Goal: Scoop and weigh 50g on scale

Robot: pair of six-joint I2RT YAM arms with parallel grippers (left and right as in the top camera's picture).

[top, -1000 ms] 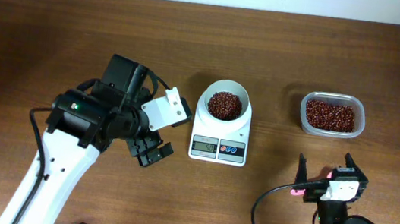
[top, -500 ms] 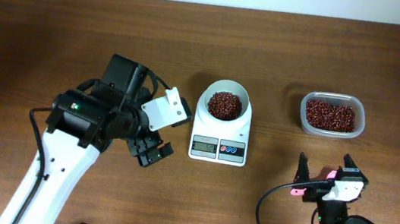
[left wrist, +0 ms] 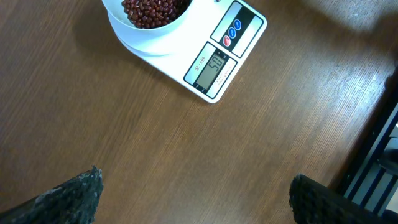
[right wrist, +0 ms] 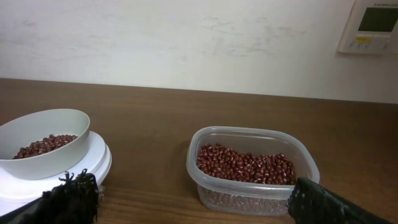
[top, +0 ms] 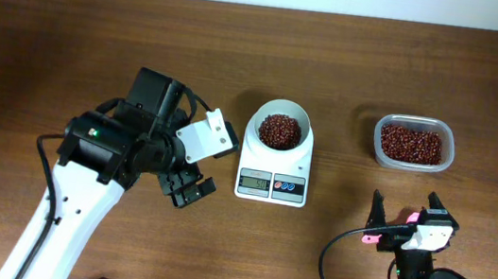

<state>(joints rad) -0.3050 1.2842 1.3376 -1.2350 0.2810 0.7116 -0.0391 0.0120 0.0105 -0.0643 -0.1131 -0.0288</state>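
Reddish-brown beans [top: 279,131] lie heaped in the white bowl [top: 283,108] standing on the scale [top: 272,188], evidently so the display reads their weight, with the stock tub [top: 410,164] well apart to the right; left gripper [top: 186,189] and right gripper [top: 404,208] both hang released and empty, clear of the scale, probably to avoid disturbing the reading.

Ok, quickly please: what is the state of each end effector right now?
Left end effector: open, holding nothing.
Right end effector: open, holding nothing.
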